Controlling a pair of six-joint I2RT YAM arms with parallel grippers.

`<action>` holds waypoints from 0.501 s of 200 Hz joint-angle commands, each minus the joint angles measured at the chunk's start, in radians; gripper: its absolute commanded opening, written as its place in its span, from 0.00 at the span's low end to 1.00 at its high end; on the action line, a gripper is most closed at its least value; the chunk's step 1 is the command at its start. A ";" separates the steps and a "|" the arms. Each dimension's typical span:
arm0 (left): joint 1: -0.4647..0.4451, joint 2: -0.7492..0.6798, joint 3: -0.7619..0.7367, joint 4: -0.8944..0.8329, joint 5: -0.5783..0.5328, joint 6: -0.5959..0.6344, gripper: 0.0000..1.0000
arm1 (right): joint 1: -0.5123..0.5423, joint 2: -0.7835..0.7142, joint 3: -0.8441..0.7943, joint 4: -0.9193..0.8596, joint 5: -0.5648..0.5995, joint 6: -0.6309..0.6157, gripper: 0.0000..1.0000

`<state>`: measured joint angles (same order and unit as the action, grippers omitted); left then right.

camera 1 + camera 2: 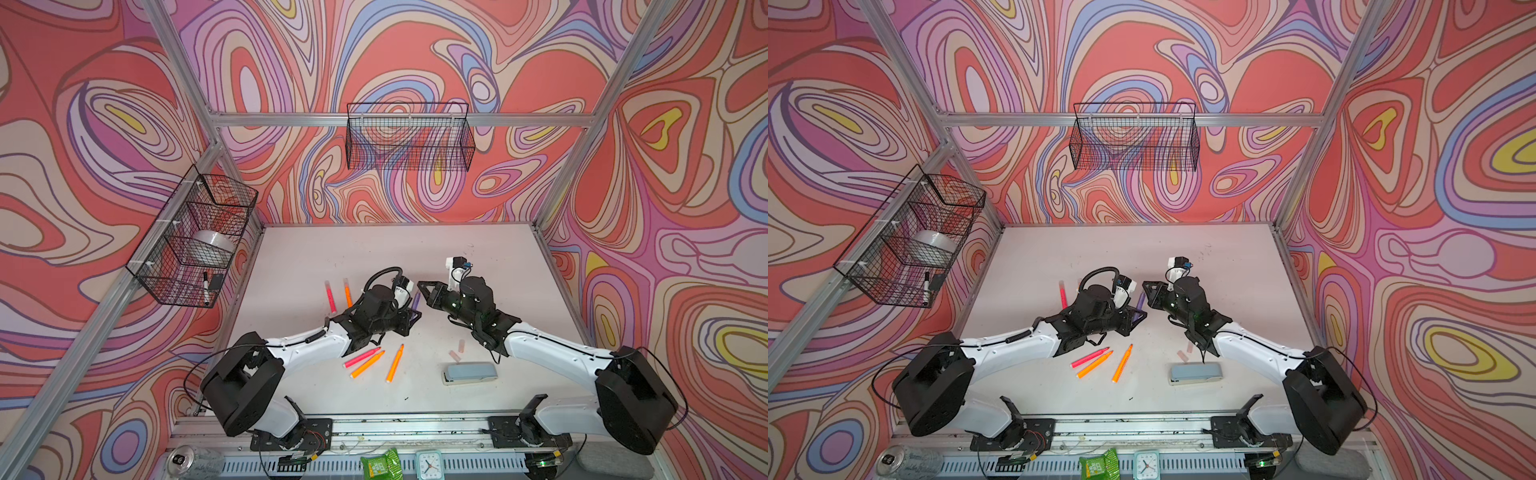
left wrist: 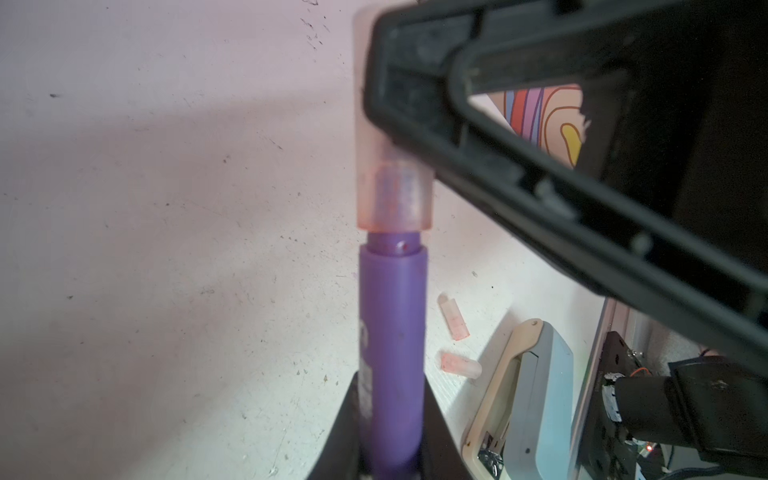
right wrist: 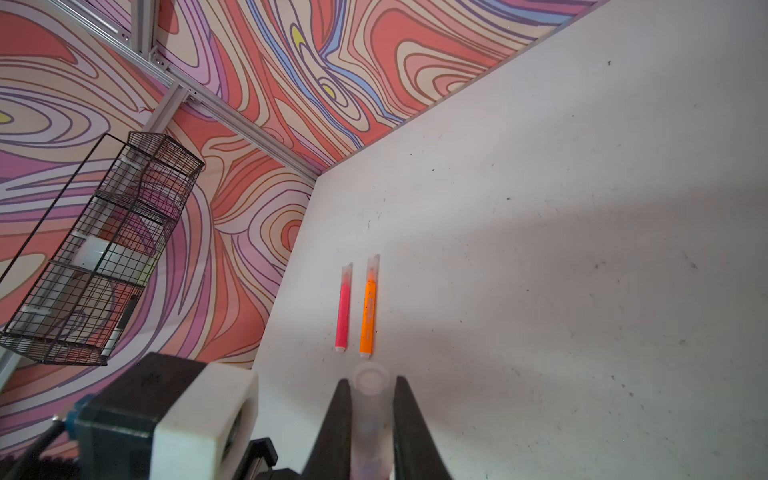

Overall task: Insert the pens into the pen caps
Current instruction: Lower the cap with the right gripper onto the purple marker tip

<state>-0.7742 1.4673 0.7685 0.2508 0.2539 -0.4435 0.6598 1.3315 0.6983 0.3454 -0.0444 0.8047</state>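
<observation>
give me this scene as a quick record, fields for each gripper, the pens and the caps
left gripper: shut on purple pen
right gripper: shut on cap
cap fit: partly over the purple pen's tip, neck showing below
done: capped pink pen, capped orange pen, side by side
waiting: bare pink pen, two bare orange pens
loose caps: two, near stapler
</observation>
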 commanded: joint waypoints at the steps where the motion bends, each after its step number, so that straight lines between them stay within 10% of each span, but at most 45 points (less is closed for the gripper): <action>1: 0.007 -0.044 -0.003 0.040 -0.109 0.026 0.00 | 0.071 -0.001 -0.027 -0.026 -0.010 -0.006 0.00; 100: 0.004 -0.086 0.000 -0.010 -0.203 0.098 0.00 | 0.135 -0.054 -0.046 -0.001 0.030 -0.018 0.14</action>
<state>-0.7918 1.4136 0.7586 0.1928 0.1768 -0.3637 0.7383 1.3079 0.6739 0.3874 0.0803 0.8047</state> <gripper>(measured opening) 0.173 0.150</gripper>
